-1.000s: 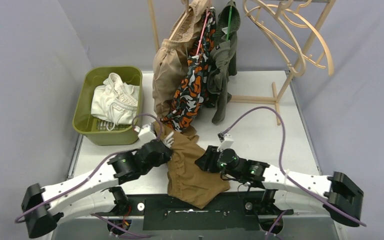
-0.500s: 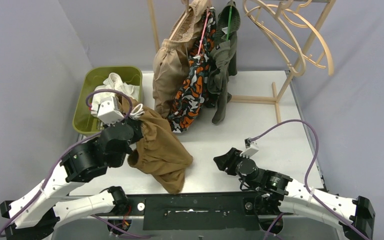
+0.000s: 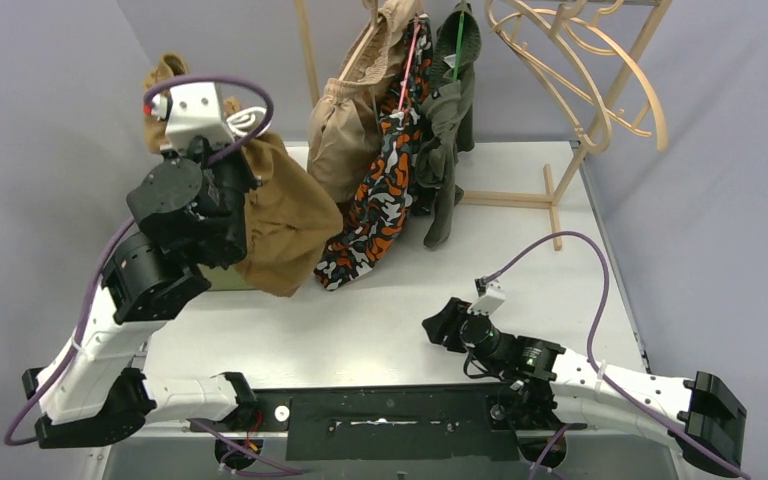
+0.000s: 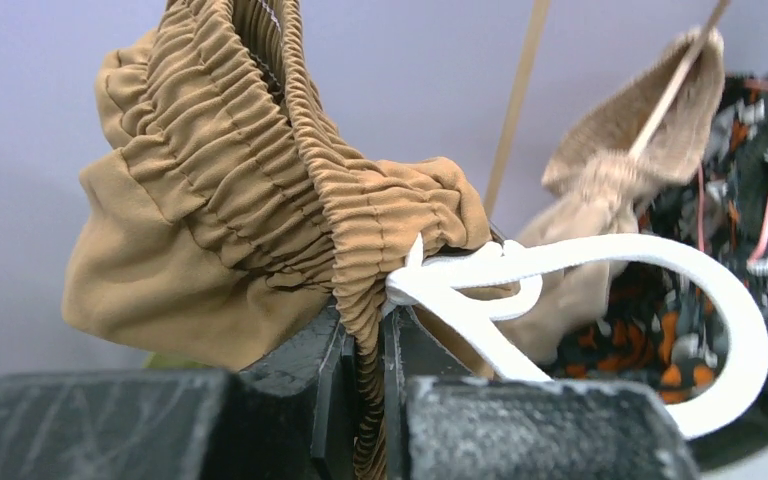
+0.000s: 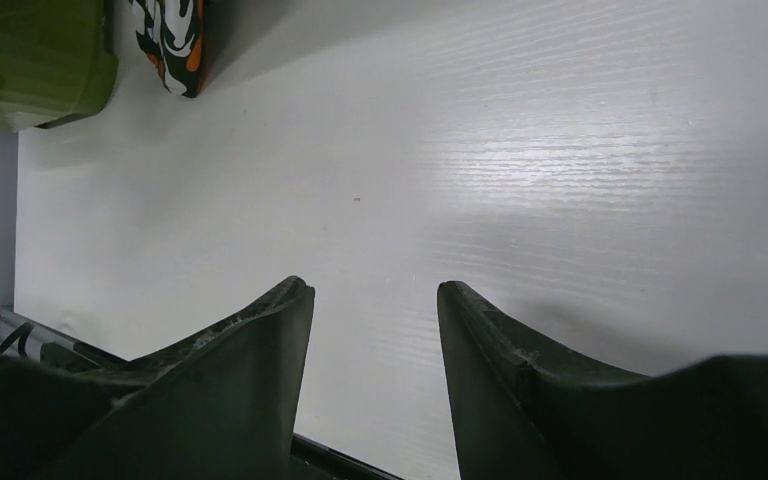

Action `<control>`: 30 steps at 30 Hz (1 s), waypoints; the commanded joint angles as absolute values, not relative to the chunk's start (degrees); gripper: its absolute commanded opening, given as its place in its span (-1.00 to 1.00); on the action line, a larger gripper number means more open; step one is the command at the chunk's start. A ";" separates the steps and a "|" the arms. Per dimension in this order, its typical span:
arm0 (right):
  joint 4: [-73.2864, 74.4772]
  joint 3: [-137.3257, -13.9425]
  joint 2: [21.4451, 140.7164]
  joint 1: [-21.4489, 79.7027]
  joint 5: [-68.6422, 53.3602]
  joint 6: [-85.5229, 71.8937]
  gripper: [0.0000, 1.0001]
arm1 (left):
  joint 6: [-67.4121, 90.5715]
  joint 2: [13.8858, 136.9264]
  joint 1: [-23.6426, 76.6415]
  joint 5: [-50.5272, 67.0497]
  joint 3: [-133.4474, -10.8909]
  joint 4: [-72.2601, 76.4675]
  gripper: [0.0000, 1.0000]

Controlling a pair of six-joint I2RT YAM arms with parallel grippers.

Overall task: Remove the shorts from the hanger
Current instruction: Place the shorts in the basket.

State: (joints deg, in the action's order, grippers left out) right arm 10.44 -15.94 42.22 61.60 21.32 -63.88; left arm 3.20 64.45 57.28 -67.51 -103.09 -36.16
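My left gripper [image 4: 365, 330] is shut on the gathered waistband of the brown shorts [image 3: 280, 215], beside their white drawstring [image 4: 580, 265]. It holds them high at the back left, and the cloth hangs free below the wrist. Three more shorts hang on the wooden rail at the back: beige [image 3: 345, 130], orange-black-grey camouflage [image 3: 385, 190] on a pink hanger [image 3: 407, 60], and dark olive [image 3: 447, 130] on a green hanger [image 3: 455, 50]. My right gripper [image 3: 438, 325] stands open and holds nothing, low over the bare table [image 5: 520, 150] at the front right.
A green bin [image 5: 30, 60] sits at the table's left, mostly hidden behind my raised left arm in the top view. A wooden rack [image 3: 580, 70] with bare curved hangers stands at the back right, its foot [image 3: 550, 200] on the table.
My left arm has lifted the brown shorts off the front of the table, up and to the back left. My right gripper has drawn back right and widened slightly.
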 commanded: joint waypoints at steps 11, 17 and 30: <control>2.49 -23.00 50.42 61.96 19.54 -56.30 0.00 | -12.53 82.26 25.72 -49.46 -125.44 -33.04 -1.00; 5.13 -24.19 49.67 61.78 18.60 -54.74 0.00 | 3.91 86.61 -2.55 -20.97 -120.29 -36.92 -1.00; 8.84 -24.96 46.89 56.77 19.19 -47.51 0.01 | 15.32 84.18 -10.60 13.54 -85.27 -29.19 -1.00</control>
State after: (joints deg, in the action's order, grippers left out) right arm 8.32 -21.89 47.24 59.83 17.93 -52.03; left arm 11.35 88.60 -11.16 -3.66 -87.11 -34.04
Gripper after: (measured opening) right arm 0.502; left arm 0.058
